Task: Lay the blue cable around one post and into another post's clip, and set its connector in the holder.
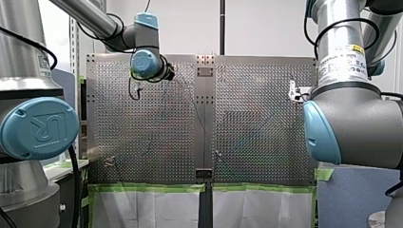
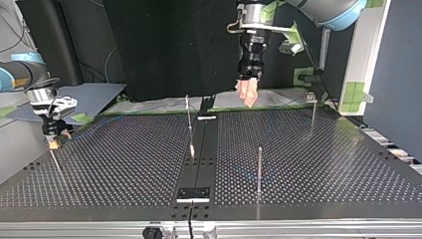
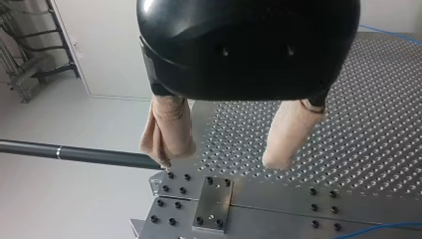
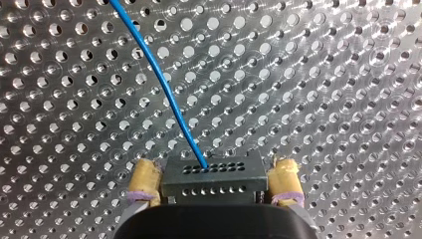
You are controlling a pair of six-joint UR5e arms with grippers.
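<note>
The right fingers pinch the black perforated connector block at the top view's nine o'clock edge of the table, the left fingers hang apart and empty, and the trailing thin blue cable could, I reckon, snag a slim metal post.

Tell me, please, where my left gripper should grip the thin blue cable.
Likely on the free stretch of the thin blue cable just ahead of the black perforated connector, which my right gripper holds by its ends. Come from above, the open beige-padded left gripper straddling the strand crosswise: it is thin and nothing crowds it there.
</note>
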